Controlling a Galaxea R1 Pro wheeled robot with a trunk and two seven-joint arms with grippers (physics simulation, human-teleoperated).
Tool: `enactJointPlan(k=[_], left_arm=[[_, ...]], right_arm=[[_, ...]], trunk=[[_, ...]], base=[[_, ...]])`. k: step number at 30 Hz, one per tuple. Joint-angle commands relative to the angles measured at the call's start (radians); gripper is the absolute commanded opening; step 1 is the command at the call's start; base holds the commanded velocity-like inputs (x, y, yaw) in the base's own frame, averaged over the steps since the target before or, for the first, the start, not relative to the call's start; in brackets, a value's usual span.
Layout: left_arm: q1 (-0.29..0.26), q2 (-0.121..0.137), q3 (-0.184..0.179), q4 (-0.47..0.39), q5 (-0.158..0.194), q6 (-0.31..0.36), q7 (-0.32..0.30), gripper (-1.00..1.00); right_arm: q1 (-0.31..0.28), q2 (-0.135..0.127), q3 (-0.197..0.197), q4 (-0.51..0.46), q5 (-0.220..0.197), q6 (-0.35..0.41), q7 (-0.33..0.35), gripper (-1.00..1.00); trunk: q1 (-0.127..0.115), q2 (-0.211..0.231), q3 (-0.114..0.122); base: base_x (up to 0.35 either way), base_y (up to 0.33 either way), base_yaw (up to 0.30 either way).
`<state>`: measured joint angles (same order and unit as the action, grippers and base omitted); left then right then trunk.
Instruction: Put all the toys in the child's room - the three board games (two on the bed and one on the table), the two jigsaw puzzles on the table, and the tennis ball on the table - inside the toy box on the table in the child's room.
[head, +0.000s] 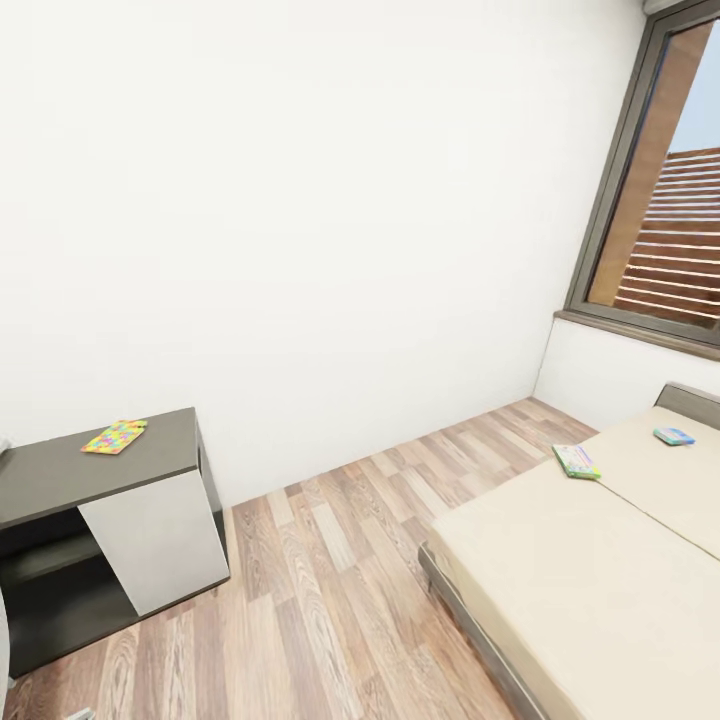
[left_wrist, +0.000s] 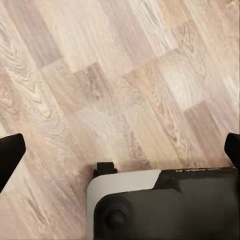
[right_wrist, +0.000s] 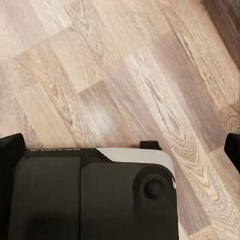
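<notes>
One jigsaw puzzle (head: 114, 437), a flat multicoloured square, lies on the dark grey cabinet top of the table (head: 60, 472) at the left. On the beige bed (head: 600, 580) at the right lie two board games: a green flat box (head: 577, 461) and, farther back, a smaller blue one (head: 674, 436). The toy box and the tennis ball are out of view. My left gripper (left_wrist: 120, 152) hangs open over the wood floor, black fingertips (left_wrist: 9, 155) wide apart and nothing between them. My right gripper (right_wrist: 120, 150) is open too, above floor.
Wood-plank floor (head: 330, 560) runs between the cabinet and the bed. The cabinet's white door (head: 155, 540) faces the room beside an open dark shelf. A white wall closes the back, and a tall dark-framed window (head: 660, 200) stands above the bed's head. My base (left_wrist: 165, 205) shows under both wrists.
</notes>
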<state>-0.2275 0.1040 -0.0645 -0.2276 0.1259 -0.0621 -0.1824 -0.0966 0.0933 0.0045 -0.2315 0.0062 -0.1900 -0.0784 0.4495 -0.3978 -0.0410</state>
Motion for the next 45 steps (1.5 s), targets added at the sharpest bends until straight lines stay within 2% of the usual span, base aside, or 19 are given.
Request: enactJointPlan(k=[1,4,5,6,8,9,12,13,14,16,18,19,25,28,32,37,42,43,45], left_arm=[[-0.005,0.004,-0.007,-0.021,0.01,0.03,-0.027,1.0],[-0.024,0.035,-0.006,-0.169,0.012,0.201,-0.1,1.0],[-0.025,0.042,-0.006,-0.194,0.013,0.222,-0.106,1.0],[-0.027,0.055,-0.005,-0.241,0.014,0.26,-0.116,1.0],[-0.028,0.064,-0.005,-0.286,0.015,0.298,-0.122,1.0],[-0.029,0.07,-0.004,-0.329,0.016,0.342,-0.126,1.0],[-0.03,0.075,0.0,-0.399,0.017,0.414,-0.13,1.0],[-0.031,0.076,0.005,-0.452,0.018,0.464,-0.131,1.0],[-0.031,0.076,0.008,-0.48,0.018,0.487,-0.132,1.0],[-0.031,0.075,0.025,-0.597,0.018,0.582,-0.133,1.0],[-0.032,0.075,0.035,-0.654,0.017,0.626,-0.133,1.0],[-0.032,0.075,0.05,-0.708,0.017,0.666,-0.132,1.0],[-0.039,0.073,0.114,-0.912,0.017,0.799,-0.132,1.0],[-0.048,0.072,0.127,-1.009,0.017,0.863,-0.132,1.0],[-0.055,0.07,0.133,-1.084,0.017,0.912,-0.129,1.0],[-0.057,0.05,0.131,-1.095,0.017,0.924,-0.125,1.0],[-0.059,0.031,0.133,-1.11,0.018,0.927,-0.128,1.0],[-0.059,0.019,0.129,-1.118,0.018,0.926,-0.132,1.0],[-0.059,0.017,0.128,-1.12,0.018,0.925,-0.132,1.0]], right_arm=[[-0.001,0.002,0.0,-0.029,0.0,0.028,-0.004,1.0],[0.005,0.009,0.002,-0.258,-0.001,0.209,-0.006,1.0],[0.007,0.011,0.002,-0.301,-0.001,0.236,-0.006,1.0],[0.009,0.015,0.002,-0.385,-0.002,0.294,-0.007,1.0],[0.011,0.018,0.003,-0.463,-0.002,0.357,-0.008,1.0],[0.012,0.021,0.003,-0.532,-0.002,0.421,-0.008,1.0],[0.013,0.023,0.003,-0.619,-0.003,0.508,-0.009,1.0],[0.013,0.025,0.002,-0.667,-0.003,0.556,-0.01,1.0],[0.013,0.025,0.002,-0.688,-0.003,0.577,-0.011,1.0],[0.011,0.027,0.001,-0.771,-0.004,0.644,-0.012,1.0],[0.011,0.027,0.0,-0.816,-0.005,0.676,-0.013,1.0],[0.01,0.027,-0.001,-0.863,-0.008,0.711,-0.013,1.0],[-0.007,0.025,-0.004,-1.044,-0.015,0.847,-0.012,1.0],[-0.019,0.026,-0.003,-1.145,-0.017,0.911,-0.01,1.0],[-0.026,0.027,-0.001,-1.226,-0.018,0.953,-0.006,1.0],[-0.028,0.028,0.003,-1.26,-0.017,0.966,-0.005,1.0],[-0.029,0.027,0.027,-1.27,-0.018,0.969,-0.005,1.0],[-0.029,0.026,0.049,-1.275,-0.017,0.968,-0.006,1.0],[-0.029,0.026,0.054,-1.276,-0.016,0.967,-0.006,1.0]], trunk=[[0.001,-0.002,-0.003],[0.001,-0.002,-0.003],[0.001,-0.002,-0.003],[0.001,-0.002,-0.003],[0.001,-0.002,-0.003],[0.001,-0.002,-0.003],[0.001,-0.002,-0.003],[0.001,-0.002,-0.003],[0.001,-0.002,-0.003],[0.001,-0.002,-0.003],[0.001,-0.002,-0.003],[0.001,-0.002,-0.003],[0.001,-0.002,-0.003],[0.001,-0.002,-0.003],[0.001,-0.002,-0.003],[0.001,-0.002,-0.003],[0.001,-0.002,-0.003],[0.001,-0.002,-0.003],[0.001,-0.002,-0.003]], base=[[0.0,0.0,0.0],[0.0,0.0,0.0],[0.0,0.0,0.0],[0.0,0.0,0.0],[0.0,0.0,0.0],[0.0,0.0,0.0],[0.0,0.0,0.0],[0.0,0.0,0.0],[0.0,0.0,0.0],[0.0,0.0,0.0],[0.0,0.0,0.0],[0.0,0.0,0.0],[0.0,0.0,0.0],[0.0,0.0,0.0],[0.0,0.0,0.0],[0.0,0.0,0.0],[0.0,0.0,0.0],[0.0,0.0,0.0],[0.0,0.0,0.0]])
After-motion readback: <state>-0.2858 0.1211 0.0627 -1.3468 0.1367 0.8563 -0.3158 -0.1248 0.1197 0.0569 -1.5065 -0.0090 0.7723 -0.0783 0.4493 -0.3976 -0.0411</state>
